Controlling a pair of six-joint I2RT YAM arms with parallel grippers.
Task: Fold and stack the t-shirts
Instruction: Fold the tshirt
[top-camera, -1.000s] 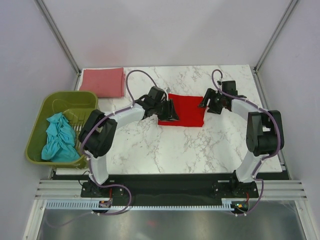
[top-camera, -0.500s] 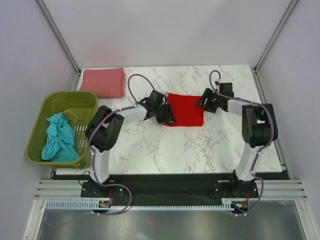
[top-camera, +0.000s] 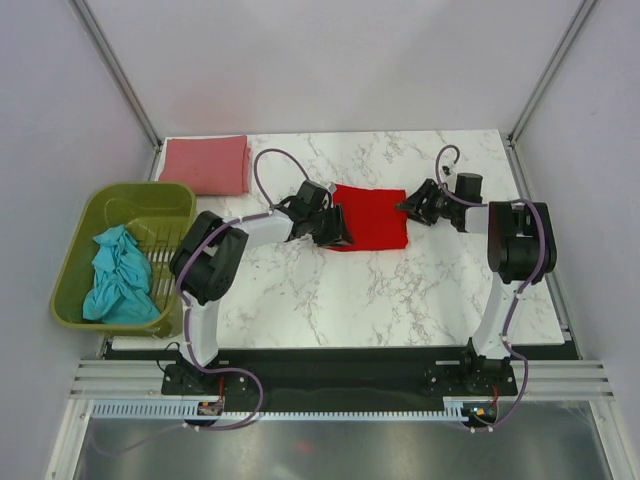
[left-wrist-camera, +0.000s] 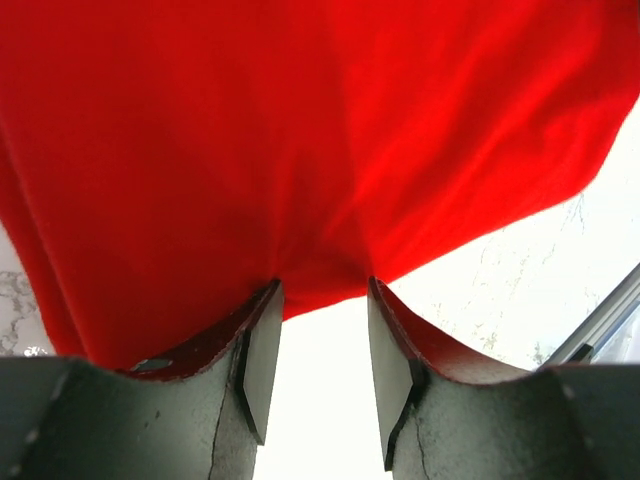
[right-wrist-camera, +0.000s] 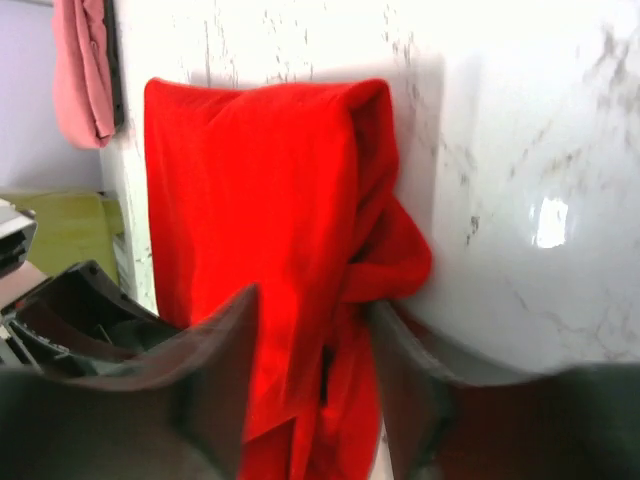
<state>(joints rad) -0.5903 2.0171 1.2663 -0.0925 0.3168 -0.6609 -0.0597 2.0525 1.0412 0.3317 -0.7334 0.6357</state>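
Where red shirt lies part-folded on surface, far of centre, my left gripper sits at its left edge, half apart, cloth at tips; gripped or not, can't tell. My right gripper at right edge: half open, bunched cloth between its fingers. Pink shirt folded, far left corner. Teal shirt crumpled in basket.

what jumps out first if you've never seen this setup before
The bright red shirt lies in the middle of the marble table, with the left gripper at its left edge and the right gripper at its right edge. Next come a folded pink shirt in the far left corner and a crumpled teal shirt in the green basket beside the table's left edge.
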